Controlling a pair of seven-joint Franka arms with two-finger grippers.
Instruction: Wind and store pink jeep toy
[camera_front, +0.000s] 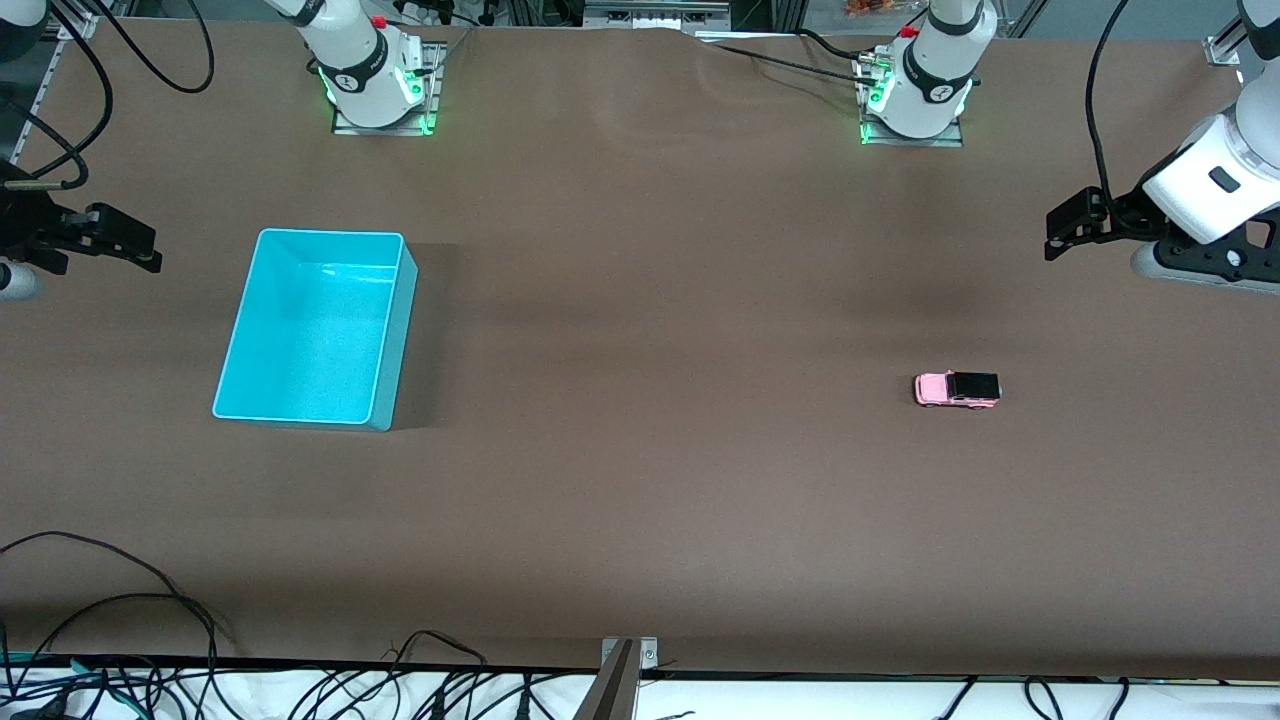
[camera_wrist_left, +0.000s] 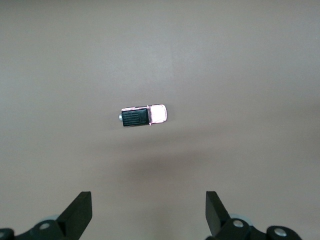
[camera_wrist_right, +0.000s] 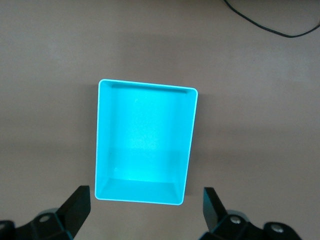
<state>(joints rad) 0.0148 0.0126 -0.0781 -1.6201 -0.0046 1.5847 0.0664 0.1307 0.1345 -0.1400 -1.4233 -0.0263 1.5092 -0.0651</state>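
The pink jeep toy (camera_front: 957, 389) stands on its wheels on the brown table toward the left arm's end; it is light pink with a black roof. It also shows in the left wrist view (camera_wrist_left: 144, 116). My left gripper (camera_front: 1065, 232) hangs over the table at that end, apart from the jeep, open and empty (camera_wrist_left: 148, 215). The turquoise bin (camera_front: 395, 340) stands empty toward the right arm's end; it also shows in the right wrist view (camera_wrist_right: 98, 140). My right gripper (camera_front: 135, 248) hangs over the table beside the bin, open and empty (camera_wrist_right: 146, 212).
The two arm bases (camera_front: 375, 85) (camera_front: 915, 95) stand along the table's edge farthest from the front camera. Loose black cables (camera_front: 130, 600) lie at the edge nearest that camera, beside a metal bracket (camera_front: 620, 680). A cable (camera_wrist_right: 270, 22) lies near the bin.
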